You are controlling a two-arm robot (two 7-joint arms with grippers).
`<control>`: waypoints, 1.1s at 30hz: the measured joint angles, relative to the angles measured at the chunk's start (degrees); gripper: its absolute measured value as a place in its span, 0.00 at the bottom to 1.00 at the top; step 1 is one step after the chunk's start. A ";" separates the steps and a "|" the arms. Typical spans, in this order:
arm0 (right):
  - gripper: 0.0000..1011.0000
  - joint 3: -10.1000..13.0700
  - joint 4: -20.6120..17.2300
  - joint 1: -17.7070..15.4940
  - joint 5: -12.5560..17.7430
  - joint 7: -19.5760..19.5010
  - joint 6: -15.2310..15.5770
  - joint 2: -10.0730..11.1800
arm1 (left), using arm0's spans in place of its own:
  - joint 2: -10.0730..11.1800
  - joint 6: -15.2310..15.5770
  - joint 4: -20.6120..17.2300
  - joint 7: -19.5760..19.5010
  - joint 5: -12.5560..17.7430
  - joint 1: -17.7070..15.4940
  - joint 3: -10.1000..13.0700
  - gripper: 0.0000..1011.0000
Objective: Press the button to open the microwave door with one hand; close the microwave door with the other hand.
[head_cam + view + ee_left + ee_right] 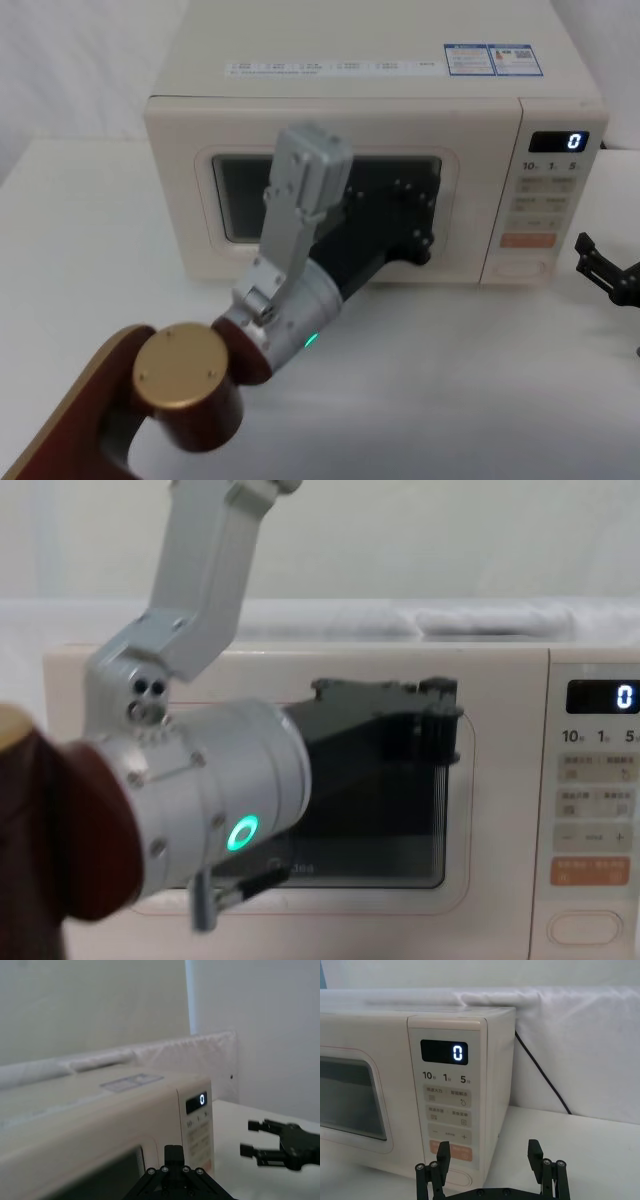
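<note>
**Microwave shut, left arm stretched across its door**

Microwave [370, 100], cream-coloured, sits on a white table [90, 250] against a white backdrop. The microwave door [190, 215] is flush with the body, so it is closed; its dark glass window has a thin pink outline. The control panel [545, 200] is at the right end of the front, and its display [558, 141] shows a lit "0".

The button [457, 1178], a wide cream oval key, is at the very bottom of that panel, directly under the orange rectangular key [460, 1152].

The left arm reaches forward and to the right from the lower left of the head view. Its silver forearm, with a green light on it, points up toward the door, and a grey link rises above it. The left gripper [415, 215], black, is held in front of the right part of the door window, fingers pointing toward the glass. From the chest view its fingers lie close together against the window area; whether they touch the door cannot be told, nor can I tell how far they are parted.

The right gripper [490, 1157] hovers low over the table, to the right of the microwave and near the control panel. Its two black fingers [443, 1152] are spread wide apart with nothing between them. It is apart from the button.
</note>
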 joint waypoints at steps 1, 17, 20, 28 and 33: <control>0.99 0.00 0.00 0.00 0.00 0.00 0.00 0.00 | 0.22 -0.06 -0.35 0.12 -0.04 0.53 -0.08 0.00; 0.99 0.00 0.00 0.00 0.00 0.00 0.00 0.00 | 3.07 -3.33 -8.21 4.93 -0.09 13.28 -6.35 0.00; 0.99 0.00 0.00 0.00 0.00 0.00 0.00 0.00 | 3.33 -3.73 -9.29 5.60 -0.23 15.35 -8.09 0.00; 0.99 0.00 0.00 0.00 0.00 0.00 0.00 0.00 | 3.96 -4.57 -9.81 7.57 0.05 19.77 -13.30 0.00; 0.99 0.00 0.00 0.00 0.00 0.00 0.00 0.00 | 3.74 -5.59 -8.92 9.25 0.66 21.76 -17.41 0.00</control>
